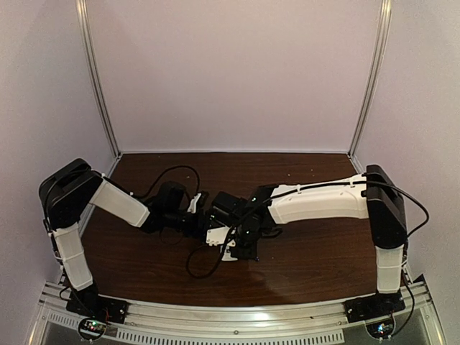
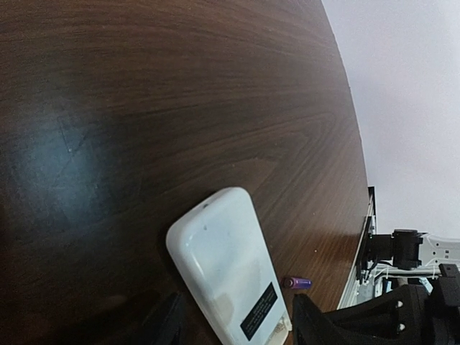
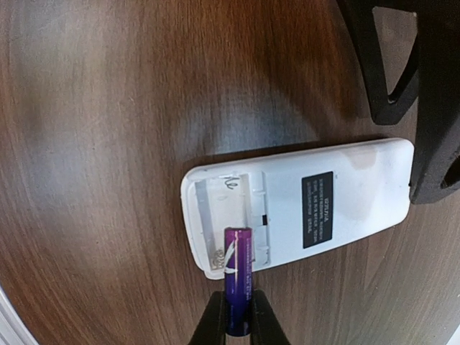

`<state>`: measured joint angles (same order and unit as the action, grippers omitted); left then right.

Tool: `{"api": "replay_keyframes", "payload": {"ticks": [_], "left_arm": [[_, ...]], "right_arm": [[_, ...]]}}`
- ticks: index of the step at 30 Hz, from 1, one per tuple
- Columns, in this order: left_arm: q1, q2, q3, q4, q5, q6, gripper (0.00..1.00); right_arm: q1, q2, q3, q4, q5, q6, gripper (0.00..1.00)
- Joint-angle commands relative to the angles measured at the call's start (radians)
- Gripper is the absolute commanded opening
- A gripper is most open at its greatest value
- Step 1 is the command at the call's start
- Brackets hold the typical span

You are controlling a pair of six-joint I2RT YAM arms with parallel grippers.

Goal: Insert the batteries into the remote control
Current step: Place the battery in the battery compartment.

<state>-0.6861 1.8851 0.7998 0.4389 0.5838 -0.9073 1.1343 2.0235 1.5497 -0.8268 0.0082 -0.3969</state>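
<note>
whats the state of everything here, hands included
remote control: back up on the table, battery bay open and empty
held battery: gripped, tip over the bay's edge
loose battery: lying on table beside the remote
right hand: shut on held battery
left hand: fingers either side of the remote, grip unclear

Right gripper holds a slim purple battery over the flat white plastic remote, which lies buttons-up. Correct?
Not buttons-up. The right wrist view shows the flat white plastic remote control lying back up, its black label and open battery recess showing. The right gripper does hold the slim purple battery over it.
</note>
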Motion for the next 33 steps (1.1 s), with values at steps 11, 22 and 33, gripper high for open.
{"api": "replay_keyframes", "payload": {"ticks": [11,22,33], "left_arm": [[0.008,0.025,0.004,0.024,0.018,0.013,0.52],[0.008,0.025,0.000,0.032,0.024,0.007,0.53],[0.008,0.031,-0.001,0.040,0.027,0.005,0.53]], "right_arm": [[0.017,0.065,0.065,-0.048,0.029,0.015,0.09],[0.017,0.097,0.091,-0.059,0.050,0.033,0.14],[0.017,0.118,0.115,-0.067,0.059,0.051,0.22]]}}
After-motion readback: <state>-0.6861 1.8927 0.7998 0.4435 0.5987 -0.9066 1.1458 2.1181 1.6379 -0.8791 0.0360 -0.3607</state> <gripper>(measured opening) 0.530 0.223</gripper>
